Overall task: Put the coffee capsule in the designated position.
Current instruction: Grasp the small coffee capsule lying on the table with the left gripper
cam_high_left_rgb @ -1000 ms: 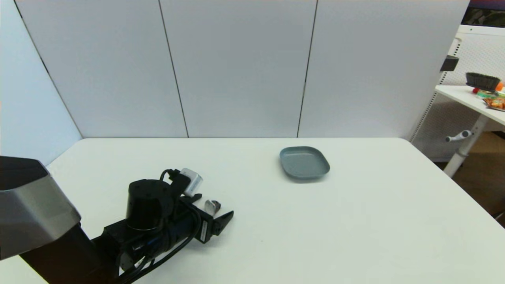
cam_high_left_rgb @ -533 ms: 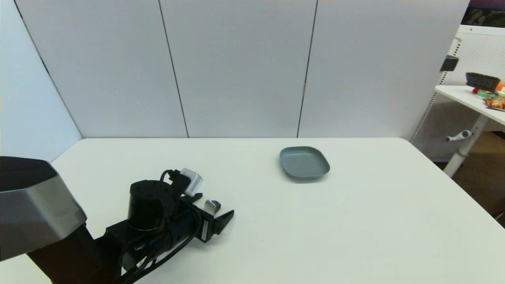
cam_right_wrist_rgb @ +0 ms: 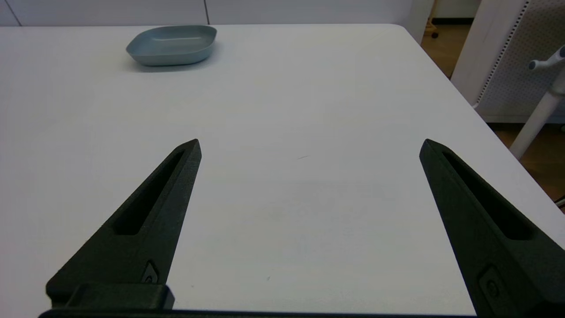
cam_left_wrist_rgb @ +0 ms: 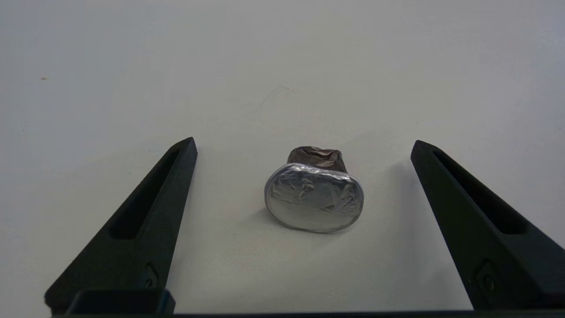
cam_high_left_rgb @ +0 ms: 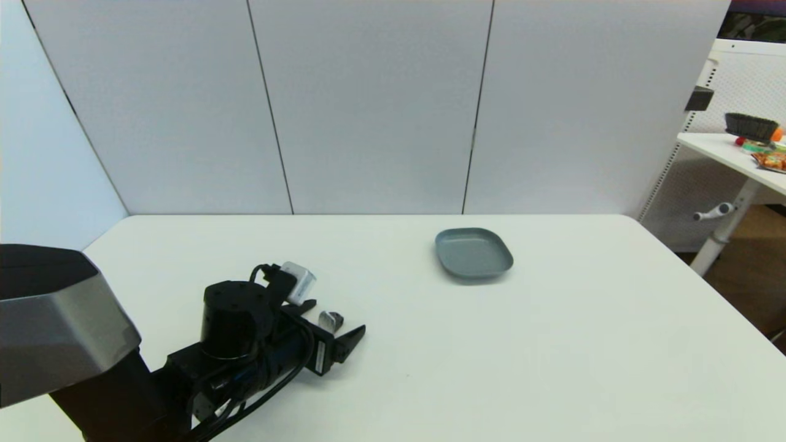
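Left claw (cam_high_left_rgb: 334,324) is low over the white bench (cam_high_left_rgb: 552,344), at about 8 o'clock from the grey dish (cam_high_left_rgb: 474,252) and well apart from it. Its jaws are spread wide and grasp nothing. The coffee capsule (cam_left_wrist_rgb: 314,196) lies on its side on the bench between the two fingers, touching neither, foil face toward the wrist camera.

Right claw (cam_right_wrist_rgb: 309,145) is also spread and empty, over bare bench, with the dish far off; that arm is out of the head view.

Risks, as judged:
- The capsule is tapered and on its side, so an uneven closure may roll or squirt it out.
- The body looks crumpled, so a hard squeeze may crush it further.
- Fingers set too high would close above it.
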Available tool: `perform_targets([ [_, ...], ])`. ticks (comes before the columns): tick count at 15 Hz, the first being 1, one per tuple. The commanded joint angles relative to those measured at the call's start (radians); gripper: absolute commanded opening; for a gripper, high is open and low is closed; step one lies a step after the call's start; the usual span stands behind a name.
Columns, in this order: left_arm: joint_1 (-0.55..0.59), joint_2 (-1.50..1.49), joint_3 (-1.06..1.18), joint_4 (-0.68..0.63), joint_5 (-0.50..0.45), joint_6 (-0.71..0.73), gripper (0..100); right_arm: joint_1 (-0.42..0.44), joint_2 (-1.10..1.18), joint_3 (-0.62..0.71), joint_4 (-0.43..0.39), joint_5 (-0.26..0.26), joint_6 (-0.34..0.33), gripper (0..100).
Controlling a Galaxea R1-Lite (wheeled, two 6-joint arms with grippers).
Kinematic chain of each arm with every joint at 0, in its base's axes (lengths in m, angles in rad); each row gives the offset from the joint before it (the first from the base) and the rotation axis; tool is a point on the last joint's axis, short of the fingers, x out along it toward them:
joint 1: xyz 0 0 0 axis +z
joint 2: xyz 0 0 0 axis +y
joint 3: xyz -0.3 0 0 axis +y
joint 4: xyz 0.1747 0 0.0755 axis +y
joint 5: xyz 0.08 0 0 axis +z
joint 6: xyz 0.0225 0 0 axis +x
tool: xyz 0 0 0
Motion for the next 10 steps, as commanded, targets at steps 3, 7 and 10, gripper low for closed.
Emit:
perform_targets([
  [3,0.000,0.004,-0.003,0.003,0.001,0.002,100,0.000,0.001,0.006,-0.001,-0.001,0.000,100],
  [7,0.000,-0.028,-0.009,0.022,0.003,0.013,100,0.000,0.001,0.006,-0.001,-0.001,0.000,100],
  [10,0.001,-0.069,-0.008,0.049,0.003,0.014,100,0.000,0.001,0.006,-0.001,-0.001,0.000,100],
])
